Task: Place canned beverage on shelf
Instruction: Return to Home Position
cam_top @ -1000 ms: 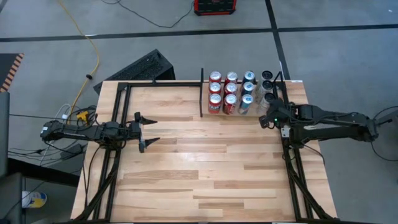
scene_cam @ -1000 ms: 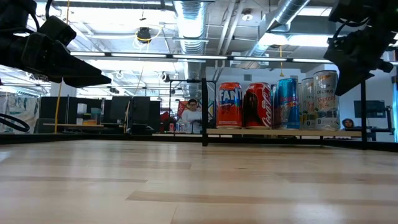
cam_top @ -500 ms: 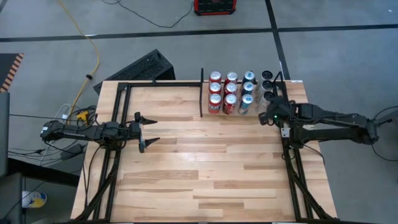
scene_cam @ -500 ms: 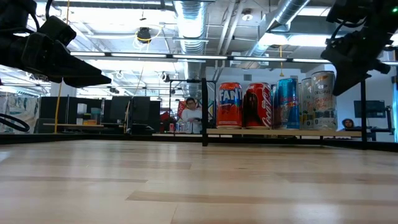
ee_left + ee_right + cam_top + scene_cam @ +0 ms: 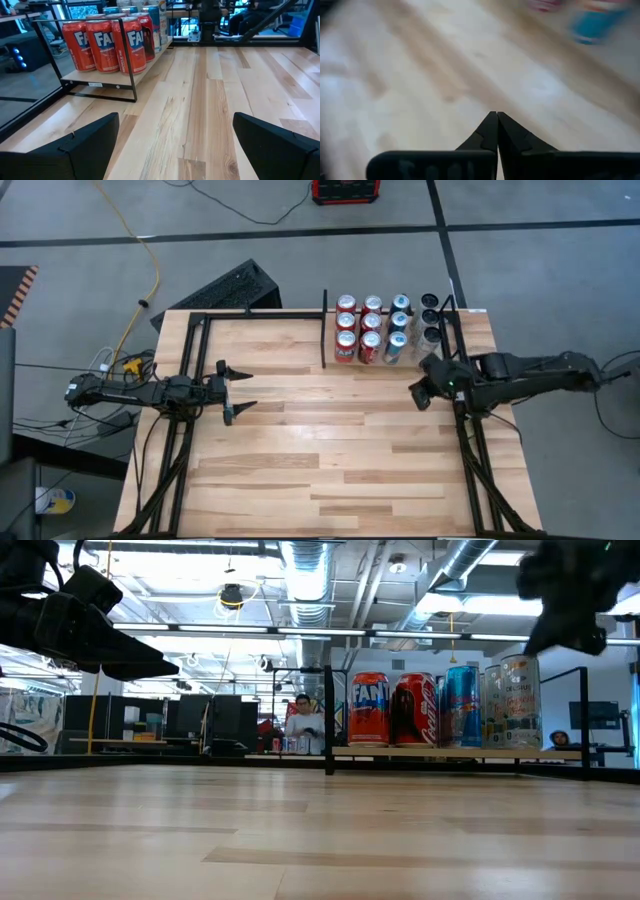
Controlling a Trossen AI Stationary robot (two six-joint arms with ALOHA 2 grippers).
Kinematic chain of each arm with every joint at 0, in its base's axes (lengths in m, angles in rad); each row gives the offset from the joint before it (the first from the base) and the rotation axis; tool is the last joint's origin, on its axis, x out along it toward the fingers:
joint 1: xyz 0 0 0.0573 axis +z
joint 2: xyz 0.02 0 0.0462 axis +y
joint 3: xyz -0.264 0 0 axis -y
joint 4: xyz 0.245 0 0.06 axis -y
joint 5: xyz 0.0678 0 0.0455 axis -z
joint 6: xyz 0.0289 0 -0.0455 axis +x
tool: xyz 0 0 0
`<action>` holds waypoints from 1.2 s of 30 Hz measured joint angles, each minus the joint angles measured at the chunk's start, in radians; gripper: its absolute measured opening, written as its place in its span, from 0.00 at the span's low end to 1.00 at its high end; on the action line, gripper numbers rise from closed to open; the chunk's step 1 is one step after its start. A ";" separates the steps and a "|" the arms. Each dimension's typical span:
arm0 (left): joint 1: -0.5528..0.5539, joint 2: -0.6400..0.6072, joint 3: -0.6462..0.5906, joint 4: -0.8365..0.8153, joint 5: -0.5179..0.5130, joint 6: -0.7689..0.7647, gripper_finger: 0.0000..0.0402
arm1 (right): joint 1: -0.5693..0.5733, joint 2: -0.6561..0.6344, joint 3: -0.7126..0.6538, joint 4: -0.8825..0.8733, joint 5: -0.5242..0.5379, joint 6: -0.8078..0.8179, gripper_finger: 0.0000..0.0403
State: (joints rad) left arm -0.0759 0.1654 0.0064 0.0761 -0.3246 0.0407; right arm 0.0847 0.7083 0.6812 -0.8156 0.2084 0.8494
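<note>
Several cans stand upright on their bases in rows on the shelf (image 5: 450, 752) at the table's far right: red cans (image 5: 346, 340) (image 5: 102, 44), blue cans (image 5: 397, 340) and pale cans (image 5: 522, 688). A thin black divider bar (image 5: 324, 330) bounds the shelf on its left. My right gripper (image 5: 418, 393) (image 5: 496, 116) is shut on nothing, in the air just near of the shelf's right end, slanting down over bare wood. My left gripper (image 5: 243, 390) (image 5: 175, 150) waits open and level over the table's left part.
A black tube frame (image 5: 190, 350) runs along the table's left side and another (image 5: 470, 440) along its right. Bare wood (image 5: 330, 440) fills the table's middle and near part. A black box lies on the floor beyond the far left corner. A person (image 5: 303, 725) stands in the room behind.
My right gripper has swung away from the shelf's right end toward the table's near edge, risen a little and turned, staying shut. The cans have not moved.
</note>
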 joint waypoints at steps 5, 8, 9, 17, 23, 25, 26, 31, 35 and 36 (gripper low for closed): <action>0.000 0.000 0.000 0.000 0.000 0.005 0.94 | 0.244 0.019 0.002 0.194 0.119 -0.021 0.04; 0.000 0.000 0.000 0.000 0.000 0.012 0.94 | 0.377 0.045 0.002 0.255 0.264 -0.084 0.04; 0.000 0.000 0.000 0.000 -0.001 0.038 0.94 | 0.410 0.053 0.002 0.278 0.316 -0.111 0.05; 0.000 0.000 0.000 0.000 -0.001 0.102 0.94 | 0.445 0.003 -0.144 0.634 0.460 -0.363 0.05; 0.000 0.000 0.000 0.000 -0.001 0.097 0.94 | 0.300 -0.105 -0.307 0.896 0.243 -0.495 0.05; 0.000 0.000 0.000 0.002 -0.002 0.093 0.94 | 0.255 -0.142 -0.337 0.930 0.188 -0.542 0.05; 0.000 0.000 0.000 0.008 -0.010 0.091 0.94 | 0.231 -0.159 -0.355 0.946 0.167 -0.562 0.05; 0.000 0.000 0.000 0.031 0.006 -0.034 0.94 | 0.150 -0.247 -0.441 0.971 0.064 -0.579 0.05; 0.000 0.000 0.000 0.066 0.041 -0.139 0.94 | 0.141 -0.331 -0.507 0.968 0.055 -0.580 0.05; 0.000 0.000 0.000 0.066 0.042 -0.155 0.94 | 0.141 -0.353 -0.524 0.966 0.055 -0.580 0.05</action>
State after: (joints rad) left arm -0.0761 0.1652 0.0065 0.1417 -0.2829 -0.1147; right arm 0.2255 0.3557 0.1571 0.1503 0.2635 0.2694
